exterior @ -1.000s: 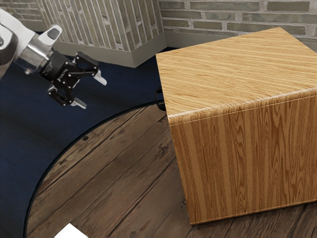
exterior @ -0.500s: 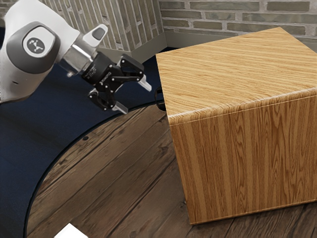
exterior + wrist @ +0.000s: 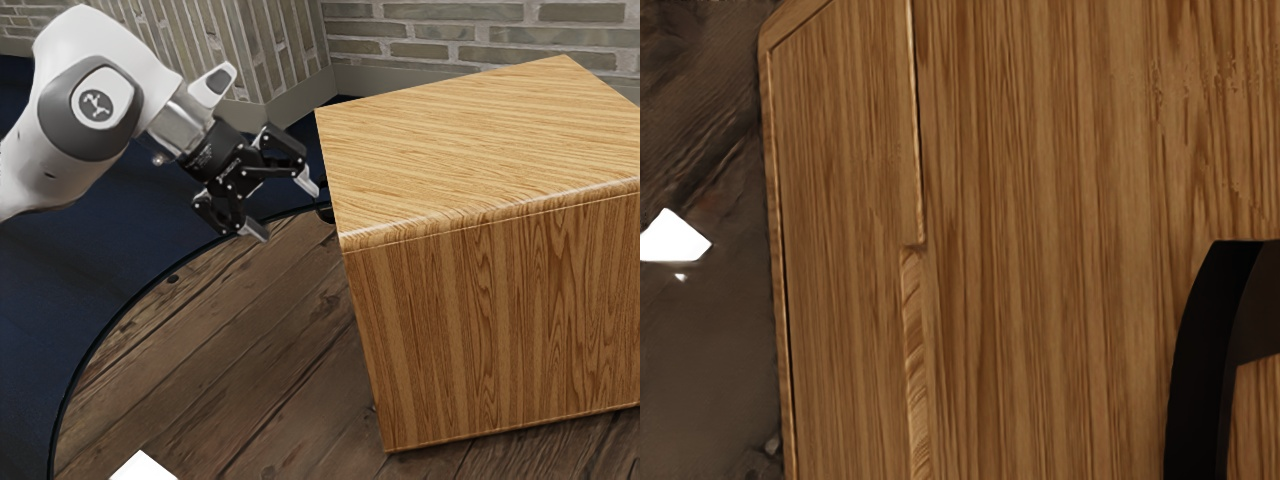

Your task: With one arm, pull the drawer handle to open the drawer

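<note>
Your fingers (image 3: 308,182) are spread wide apart, empty, just beside the black handle (image 3: 321,206) on the wooden cabinet (image 3: 480,180) front.

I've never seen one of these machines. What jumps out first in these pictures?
The big light-wood cabinet dominates the exterior view's right, standing on a round surface of dark planks. From that view's left a white arm reaches toward it, its black gripper open, close to a small black handle on the cabinet's far face. The wrist view shows that handle as a dark curved bar against the wood grain.
</note>
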